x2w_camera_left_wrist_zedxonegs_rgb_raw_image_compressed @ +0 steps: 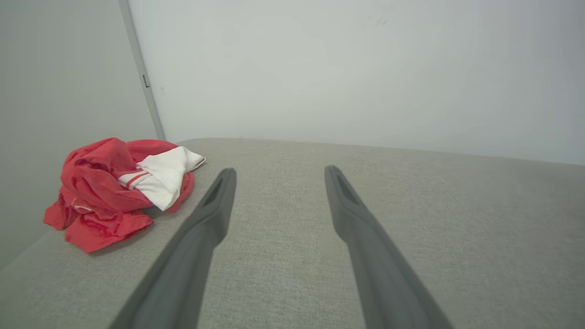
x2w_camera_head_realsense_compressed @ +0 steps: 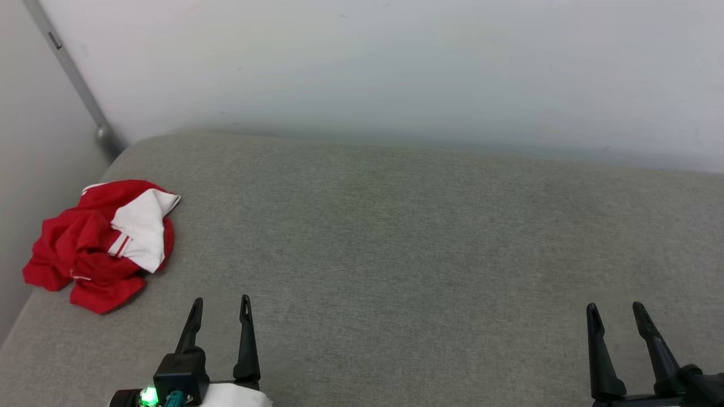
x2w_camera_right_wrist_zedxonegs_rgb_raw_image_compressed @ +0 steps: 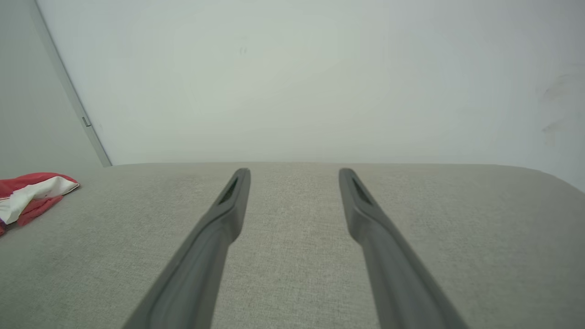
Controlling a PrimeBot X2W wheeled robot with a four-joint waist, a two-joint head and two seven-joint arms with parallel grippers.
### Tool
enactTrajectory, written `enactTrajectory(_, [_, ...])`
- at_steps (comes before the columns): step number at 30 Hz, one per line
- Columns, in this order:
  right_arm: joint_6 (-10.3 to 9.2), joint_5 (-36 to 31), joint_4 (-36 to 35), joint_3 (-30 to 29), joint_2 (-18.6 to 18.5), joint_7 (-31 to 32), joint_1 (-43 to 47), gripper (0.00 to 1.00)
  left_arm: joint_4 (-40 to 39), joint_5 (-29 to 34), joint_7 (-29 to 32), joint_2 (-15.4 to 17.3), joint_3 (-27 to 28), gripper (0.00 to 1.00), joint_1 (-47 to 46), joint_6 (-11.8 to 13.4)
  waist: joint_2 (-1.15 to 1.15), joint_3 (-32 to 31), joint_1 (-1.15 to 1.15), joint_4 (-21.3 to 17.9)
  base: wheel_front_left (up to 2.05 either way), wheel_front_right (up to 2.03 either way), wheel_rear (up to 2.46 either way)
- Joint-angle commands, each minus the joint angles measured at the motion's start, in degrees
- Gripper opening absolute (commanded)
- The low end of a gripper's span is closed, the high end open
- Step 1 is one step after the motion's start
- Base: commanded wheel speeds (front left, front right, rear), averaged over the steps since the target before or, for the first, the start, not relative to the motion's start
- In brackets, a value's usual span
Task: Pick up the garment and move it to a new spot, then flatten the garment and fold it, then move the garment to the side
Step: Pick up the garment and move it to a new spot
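The garment (x2w_camera_head_realsense_compressed: pixel 99 243) lies crumpled in a heap at the left edge of the grey cushioned surface, red with a white sleeve on top. In the left wrist view the garment (x2w_camera_left_wrist_zedxonegs_rgb_raw_image_compressed: pixel 114 192) sits to the left of the fingers, apart from them. At the far left edge of the right wrist view a corner of the garment (x2w_camera_right_wrist_zedxonegs_rgb_raw_image_compressed: pixel 27 196) peeks in. My left gripper (x2w_camera_head_realsense_compressed: pixel 220 305) is open near the front edge, just right of the heap, holding nothing. My right gripper (x2w_camera_head_realsense_compressed: pixel 616 310) is open at the lower right, far from the cloth.
The grey fabric surface (x2w_camera_head_realsense_compressed: pixel 407 237) spreads wide between the grippers and back to a pale wall (x2w_camera_head_realsense_compressed: pixel 396 68). A grey metal rail (x2w_camera_head_realsense_compressed: pixel 73 73) runs down the corner at the left, just behind the heap. The surface's left edge drops off beside the garment.
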Motion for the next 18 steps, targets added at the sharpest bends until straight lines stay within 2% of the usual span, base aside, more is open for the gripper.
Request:
enactTrajectory(1, [-0.02,0.15,-0.15,0.08,0.11,-0.12,0.84,1.00,-0.15,0.39,-0.30,-0.07,0.36,1.00,-0.50,0.19,0.00,-0.02,0.00,2.04,0.00,0.00,0.00])
enactTrajectory(8, [-0.02,0.51,-0.23,0.23,0.11,-0.12,1.11,1.00,-0.41,0.52,-0.24,-0.06,1.33,1.00,-0.02,0.42,0.00,-0.24,0.00,6.67,0.00,0.00,0.00])
enactTrajectory(18, [-0.02,0.38,-0.21,0.38,0.11,-0.12,2.25,1.00,-0.21,0.70,-0.24,-0.07,2.84,1.00,0.21,0.06,0.00,-0.83,0.00,15.32,0.00,0.00,0.00])
